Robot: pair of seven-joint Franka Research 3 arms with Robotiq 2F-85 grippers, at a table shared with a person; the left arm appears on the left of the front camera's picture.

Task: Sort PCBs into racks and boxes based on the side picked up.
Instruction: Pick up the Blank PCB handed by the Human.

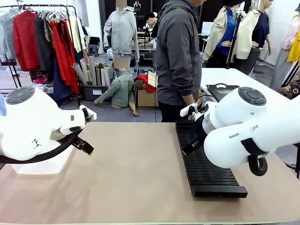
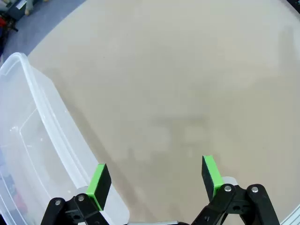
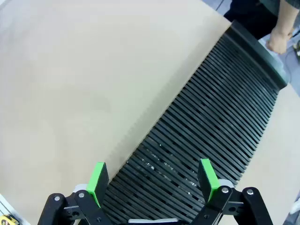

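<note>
The long black slotted rack (image 1: 206, 159) lies on the right half of the table, running from the far side toward me. My right gripper (image 1: 190, 131) hangs open above its left edge, and the slots (image 3: 211, 112) fill the space beyond the green pads (image 3: 207, 174), with nothing between them. My left gripper (image 1: 89, 131) is open over the left side of the table with nothing in it. Just beside its left finger (image 2: 98, 185) stands the clear plastic tub (image 2: 33, 140). The PCBs are out of view.
A person in a grey jacket (image 1: 178, 56) stands at the far edge, one hand (image 3: 279, 40) near the rack's far end. The tan table top (image 1: 136, 173) stretches bare between the two arms. Clothes racks and boxes stand behind the table.
</note>
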